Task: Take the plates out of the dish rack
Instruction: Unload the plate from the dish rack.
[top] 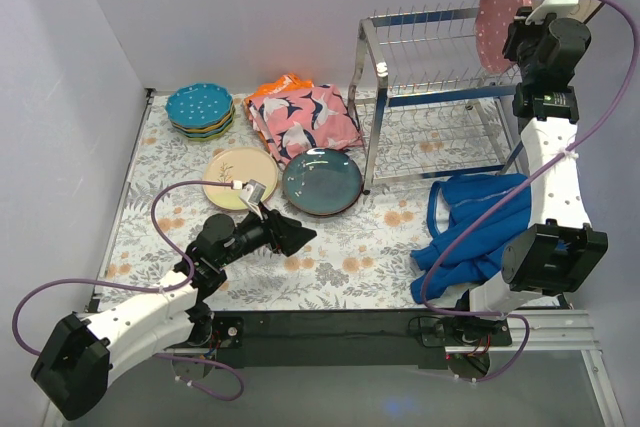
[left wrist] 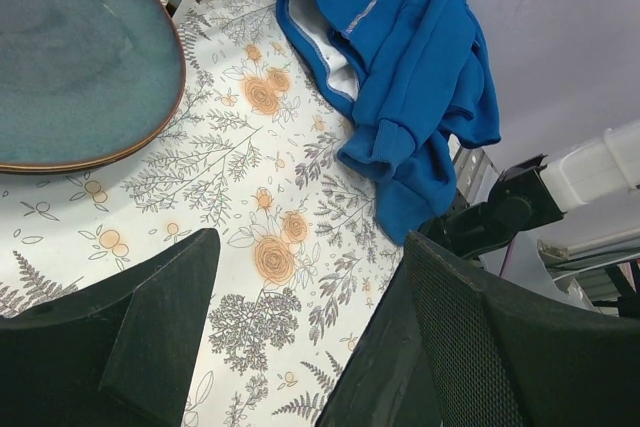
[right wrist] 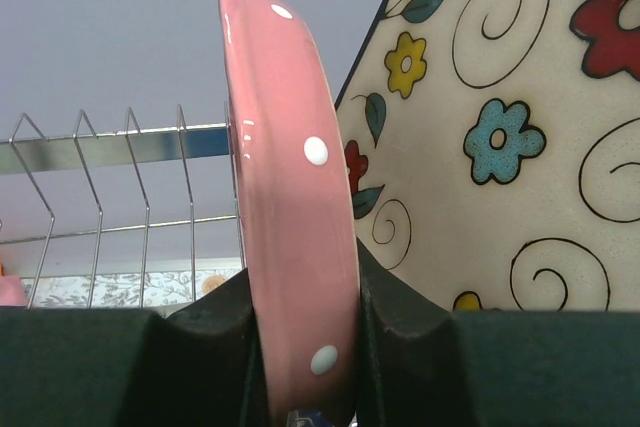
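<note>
plate stack point(top: 200, 110) in the back-left corner of the table point(top: 340, 259), cream plate point(top: 236, 178) and teal plate point(top: 322, 181) mid-table, left gripper point(top: 290, 234) wide open, holding nothing, rack point(top: 450, 95) near back edge, right gripper point(right wrist: 305, 342) pinching pink plate point(top: 496, 19) at rack's top right end, floral plate point(right wrist: 520, 147) just behind

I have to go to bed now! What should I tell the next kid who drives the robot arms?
Left gripper: open, empty, low over the table beside the dark teal plate.
Right gripper: closed on the pink dotted plate at the right end of the dish rack, top tier.
Done: the dotted stack, the cream plate and the teal one lie on the table.
Left: take out the pink plate, then the square floral plate just behind it.
</note>
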Tool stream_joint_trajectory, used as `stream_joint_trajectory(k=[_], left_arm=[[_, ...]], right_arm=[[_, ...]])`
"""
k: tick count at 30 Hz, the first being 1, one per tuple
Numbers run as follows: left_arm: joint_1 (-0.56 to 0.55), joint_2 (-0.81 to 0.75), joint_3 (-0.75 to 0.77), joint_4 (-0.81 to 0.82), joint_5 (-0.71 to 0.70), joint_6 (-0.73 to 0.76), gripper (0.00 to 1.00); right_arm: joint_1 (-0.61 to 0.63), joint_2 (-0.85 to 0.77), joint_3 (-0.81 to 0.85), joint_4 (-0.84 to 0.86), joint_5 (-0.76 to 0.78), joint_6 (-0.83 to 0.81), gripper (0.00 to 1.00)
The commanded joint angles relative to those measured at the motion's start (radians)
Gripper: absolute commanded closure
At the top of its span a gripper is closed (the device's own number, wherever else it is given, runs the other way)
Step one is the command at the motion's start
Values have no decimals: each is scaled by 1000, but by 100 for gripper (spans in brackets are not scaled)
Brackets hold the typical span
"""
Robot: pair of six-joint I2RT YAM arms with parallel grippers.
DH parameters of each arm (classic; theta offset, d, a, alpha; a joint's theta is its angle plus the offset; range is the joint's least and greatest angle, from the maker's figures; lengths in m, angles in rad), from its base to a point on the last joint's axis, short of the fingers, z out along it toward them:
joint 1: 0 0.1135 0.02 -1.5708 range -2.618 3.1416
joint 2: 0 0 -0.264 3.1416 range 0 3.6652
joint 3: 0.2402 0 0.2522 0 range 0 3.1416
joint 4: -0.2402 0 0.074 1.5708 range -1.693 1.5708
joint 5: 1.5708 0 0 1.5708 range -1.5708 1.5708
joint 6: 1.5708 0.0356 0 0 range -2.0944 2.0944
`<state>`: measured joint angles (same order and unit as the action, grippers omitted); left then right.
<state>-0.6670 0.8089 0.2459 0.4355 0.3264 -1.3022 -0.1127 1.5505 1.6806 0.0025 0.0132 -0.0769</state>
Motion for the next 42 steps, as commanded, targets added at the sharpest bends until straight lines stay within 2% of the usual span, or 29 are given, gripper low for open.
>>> stream_joint_trajectory(k=[1,9,13,26,32,35,38,42], left_arm=[[-3,0,6,14,0,11,28],[-3,3,3,11,-21,18,28],[-3,9,4,8,-24,20,28],[-3,-13,3,-3,-39,24,28],[-3,-19,0,-9,-49,26,28],[-3,-20,0,-6,-49,26,28],[-3,-19,3,-6,-53,21,28],[-3,-30,1,2,-78,-18,28]], right_arm=[[8,-18,10,119,53,28,99],[8,-29,15,132,82,38,99],[10,-50,10,200,84,63,99],[10,23,254,225,25,144,99],[10,23,280,223,22,161,99],[10,16,283,223,13,221,99],[10,20,300,221,-5,362,99],[10,63,375,221,-108,563,99]])
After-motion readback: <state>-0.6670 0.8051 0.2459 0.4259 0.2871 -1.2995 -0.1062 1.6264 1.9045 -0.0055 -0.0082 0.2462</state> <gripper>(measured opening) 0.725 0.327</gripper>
